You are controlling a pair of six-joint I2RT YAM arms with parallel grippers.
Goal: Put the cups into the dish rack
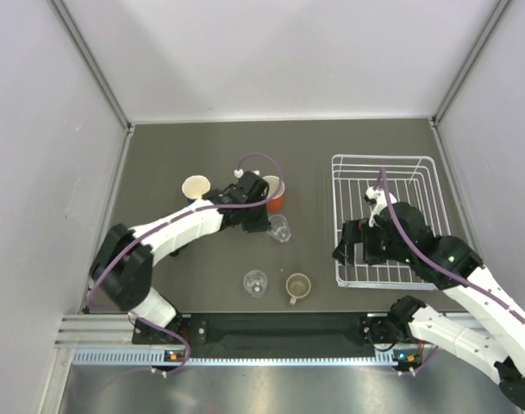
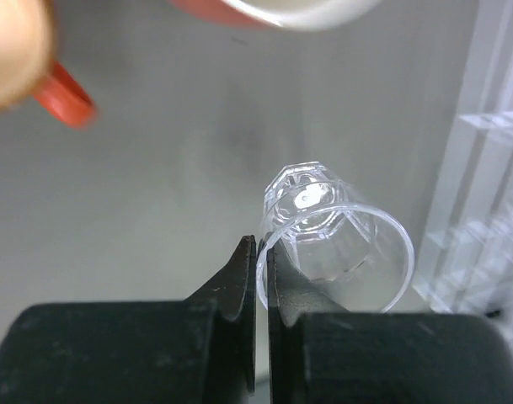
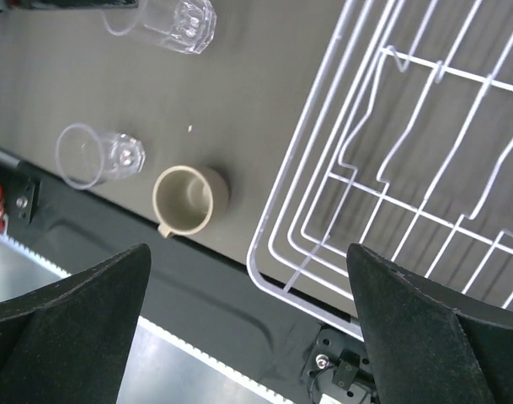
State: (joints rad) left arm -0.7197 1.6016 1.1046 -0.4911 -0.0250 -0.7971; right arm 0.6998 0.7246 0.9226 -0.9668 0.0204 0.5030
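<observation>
My left gripper [image 1: 269,226] is shut on the rim of a clear glass [image 1: 280,229], one finger inside and one outside; the left wrist view shows the pinch [image 2: 263,252] on that glass [image 2: 336,240]. The large orange mug [image 1: 274,191] stands just behind it. A second clear glass [image 1: 255,283] and a beige mug [image 1: 297,287] stand near the front edge. The white wire dish rack [image 1: 384,164] is at the right. My right gripper [image 1: 355,250] is open and empty above the rack's near-left corner [image 3: 277,269]; its view shows the beige mug [image 3: 189,199] and the glass [image 3: 100,156].
A cream cup [image 1: 196,187] stands left of the orange mug, behind my left arm. The cream cup's handle [image 2: 66,93] shows at the left of the left wrist view. The rack's side [image 2: 492,210] lies just right of the held glass. A dark rail [image 1: 279,328] borders the table's front.
</observation>
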